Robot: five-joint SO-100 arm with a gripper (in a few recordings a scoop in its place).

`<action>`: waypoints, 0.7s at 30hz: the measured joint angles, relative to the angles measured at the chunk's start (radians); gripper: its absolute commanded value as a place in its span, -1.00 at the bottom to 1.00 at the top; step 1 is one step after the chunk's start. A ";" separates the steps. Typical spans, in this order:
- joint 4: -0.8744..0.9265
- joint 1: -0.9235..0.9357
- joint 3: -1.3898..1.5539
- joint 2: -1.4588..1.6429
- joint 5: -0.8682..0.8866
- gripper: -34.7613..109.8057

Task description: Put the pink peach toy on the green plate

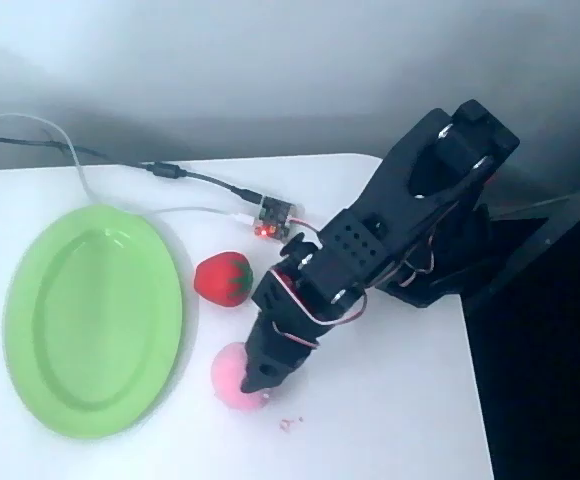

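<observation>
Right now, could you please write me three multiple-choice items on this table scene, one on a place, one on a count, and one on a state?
1. Where is the peach toy?
A. on the plate
B. on the table right of the plate
C. on the strawberry

2. How many toys lie on the table?
A. one
B. two
C. four

3. What lies on the green plate?
A. nothing
B. the strawberry
C. the peach

Answers: 1 B, the peach sits on the white top under the gripper. 2 B, the peach and the strawberry toy. 3 A, the plate's surface is bare.
</observation>
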 measured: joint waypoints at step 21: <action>-0.034 0.015 -0.192 -0.377 -0.006 -0.05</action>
